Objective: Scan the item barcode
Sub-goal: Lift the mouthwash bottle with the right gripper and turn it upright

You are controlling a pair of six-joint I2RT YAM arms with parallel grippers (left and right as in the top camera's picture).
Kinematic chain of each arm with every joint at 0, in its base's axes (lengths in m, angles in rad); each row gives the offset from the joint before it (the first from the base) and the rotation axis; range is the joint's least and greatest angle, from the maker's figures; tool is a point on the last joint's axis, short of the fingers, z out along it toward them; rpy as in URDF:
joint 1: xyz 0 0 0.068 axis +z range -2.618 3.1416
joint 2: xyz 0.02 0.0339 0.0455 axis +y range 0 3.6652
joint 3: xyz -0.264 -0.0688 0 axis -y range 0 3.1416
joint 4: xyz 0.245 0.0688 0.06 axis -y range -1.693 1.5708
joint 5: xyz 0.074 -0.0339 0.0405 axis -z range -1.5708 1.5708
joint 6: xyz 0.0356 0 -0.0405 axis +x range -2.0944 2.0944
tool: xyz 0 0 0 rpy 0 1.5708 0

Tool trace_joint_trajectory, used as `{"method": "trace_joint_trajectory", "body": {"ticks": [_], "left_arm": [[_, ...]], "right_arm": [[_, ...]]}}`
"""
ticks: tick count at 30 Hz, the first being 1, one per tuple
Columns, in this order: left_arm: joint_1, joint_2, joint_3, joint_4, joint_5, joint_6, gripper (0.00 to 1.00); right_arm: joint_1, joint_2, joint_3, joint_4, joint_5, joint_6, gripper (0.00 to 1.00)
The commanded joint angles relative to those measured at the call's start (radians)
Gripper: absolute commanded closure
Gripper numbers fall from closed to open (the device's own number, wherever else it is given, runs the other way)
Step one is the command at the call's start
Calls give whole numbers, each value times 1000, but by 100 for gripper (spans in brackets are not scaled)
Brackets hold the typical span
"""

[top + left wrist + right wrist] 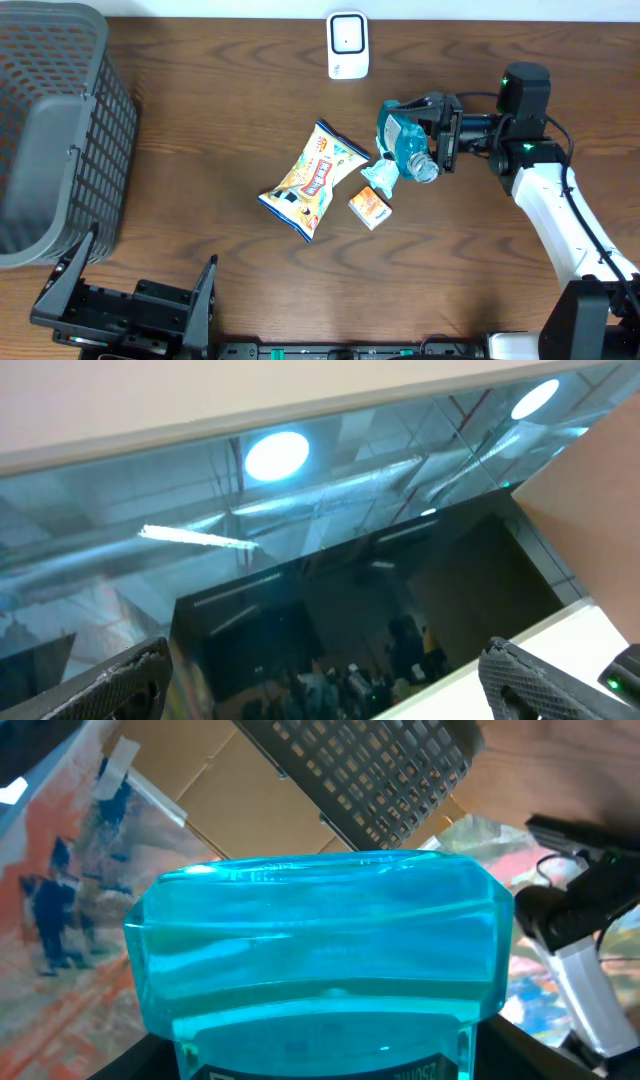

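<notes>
The right gripper [434,136] is partly closed, clamping the blue bottle [402,135] just below and right of the scanner [348,45]. The bottle looks rigid, smooth, liquid-filled and probably heavy; grip the flat sides firmly. The left gripper [140,260] stands wide open and empty.
</notes>
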Motion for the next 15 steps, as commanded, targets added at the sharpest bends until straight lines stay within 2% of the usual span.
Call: {"method": "trace_joint_trajectory", "body": {"ticks": [1, 4, 8, 10, 13, 15], "left_arm": [[-4, -11, 19, -13, -63, 48, 2], [-3, -10, 19, -140, -238, 60, 2], [-3, -3, -2, -393, -528, 60, 2], [-3, 8, -39, -470, -615, 61, 2], [-3, 20, -101, -490, -641, 60, 2], [-3, 24, -142, -495, -637, 59, 2]], "right_arm": [[-3, -14, 18, 6, -50, -85, 66], [-3, -14, 18, 6, -42, -116, 63], [-3, -14, 18, 6, -33, -222, 55], [-2, -14, 18, 7, -11, -283, 55], [-3, -14, 18, 24, 82, -420, 50], [-3, -14, 18, 45, 166, -571, 50]]}}
